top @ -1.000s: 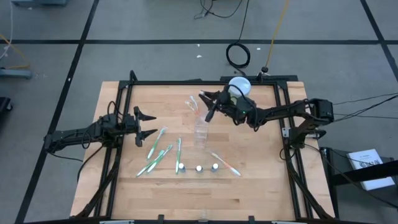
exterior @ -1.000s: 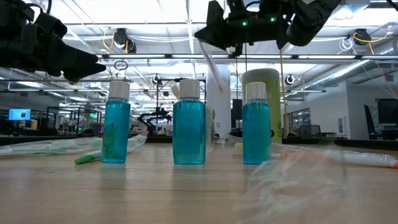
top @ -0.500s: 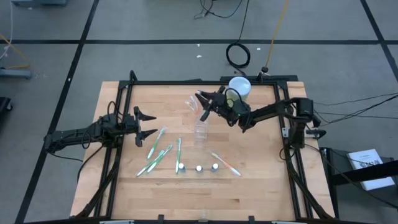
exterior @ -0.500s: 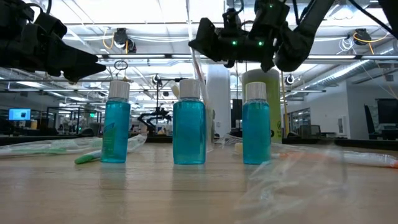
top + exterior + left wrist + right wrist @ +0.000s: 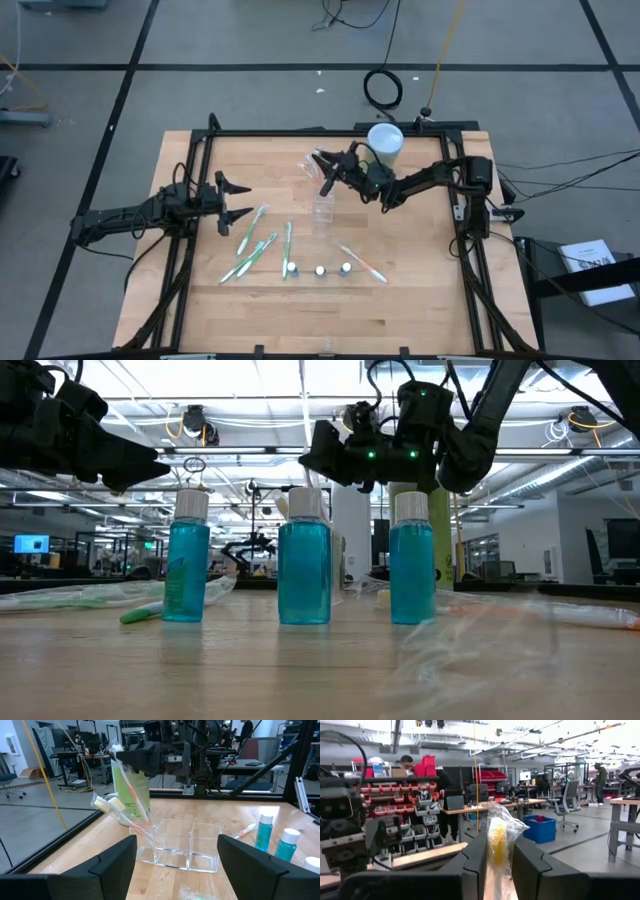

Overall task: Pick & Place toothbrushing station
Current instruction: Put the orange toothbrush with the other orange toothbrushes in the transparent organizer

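My right gripper (image 5: 325,172) is shut on a wrapped orange-white toothbrush (image 5: 136,795), above a clear plastic holder (image 5: 180,847) that stands on the table at mid-far. A second wrapped toothbrush (image 5: 107,804) leans in the holder, its head up over the rim. My left gripper (image 5: 238,200) is open and empty at the table's left. Green-white toothbrushes (image 5: 252,240) lie flat near it. An orange-white one (image 5: 362,263) lies near the front right. Three small blue bottles with white caps (image 5: 304,560) stand upright in a row at the front. My right gripper pinches the wrapped toothbrush near its upper end (image 5: 497,842) between its two fingers, which lie across it. The toothbrush hangs slanted below the gripper. Its lower end (image 5: 147,824) is at the holder's far compartment; whether it touches the holder, I cannot tell.
A lime-green canister with a white lid (image 5: 385,140) stands at the far edge, just behind the right gripper. Black frame rails (image 5: 190,230) run along the table's left and right sides.
My right gripper has gone down and toward the table's left edge with the toothbrush, closer over the clear holder. The toothbrush stays slanted below it.
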You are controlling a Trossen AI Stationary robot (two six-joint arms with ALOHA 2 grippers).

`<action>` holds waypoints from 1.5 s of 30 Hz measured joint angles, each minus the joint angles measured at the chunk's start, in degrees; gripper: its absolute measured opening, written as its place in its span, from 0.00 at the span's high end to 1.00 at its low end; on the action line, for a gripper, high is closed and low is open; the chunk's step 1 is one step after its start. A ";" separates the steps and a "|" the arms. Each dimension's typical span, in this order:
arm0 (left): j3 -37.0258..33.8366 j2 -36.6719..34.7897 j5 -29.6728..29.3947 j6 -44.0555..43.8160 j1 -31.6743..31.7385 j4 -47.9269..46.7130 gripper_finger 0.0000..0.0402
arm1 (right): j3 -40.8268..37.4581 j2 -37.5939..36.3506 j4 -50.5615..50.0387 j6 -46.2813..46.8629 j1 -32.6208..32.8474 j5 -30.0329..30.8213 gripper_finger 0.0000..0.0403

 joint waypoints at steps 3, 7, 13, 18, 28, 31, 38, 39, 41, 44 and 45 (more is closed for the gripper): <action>0.00 0.01 0.00 0.00 0.01 -0.02 0.29 | -0.02 -0.03 -1.03 0.02 0.00 0.01 0.85; 0.00 -0.01 0.00 0.00 0.00 -0.01 0.29 | -0.03 0.02 -4.26 0.02 0.04 0.02 0.85; 0.00 0.01 0.00 0.00 0.01 -0.02 0.29 | -0.04 -0.01 -6.14 0.02 0.07 0.02 0.85; 0.00 0.01 0.00 0.00 0.02 -0.02 0.29 | -0.04 -0.05 -7.74 0.04 0.17 0.04 0.85; 0.00 -0.01 0.00 0.00 -0.01 -0.01 0.29 | -0.04 -0.05 -12.34 1.14 0.20 0.07 0.85; 0.00 0.00 0.00 0.00 0.00 -0.02 0.29 | -0.04 -0.03 -13.75 1.14 0.20 0.07 0.85; 0.00 0.00 0.00 0.00 -0.01 -0.01 0.29 | -0.02 -0.03 -16.22 1.14 0.20 0.13 0.85; 0.00 -0.02 0.00 0.00 0.00 -0.02 0.29 | -0.02 -0.03 -16.42 1.14 0.20 0.13 0.85; 0.00 0.00 0.00 0.00 0.00 -0.01 0.29 | 0.00 -0.03 -16.81 1.16 0.20 0.13 0.85; 0.00 0.01 0.00 0.00 0.01 0.01 0.29 | 0.02 -0.05 -17.23 1.15 0.17 0.13 0.85; 0.00 0.00 0.02 0.00 -0.01 -0.02 0.29 | 0.02 -0.05 -17.26 1.14 0.17 0.13 0.85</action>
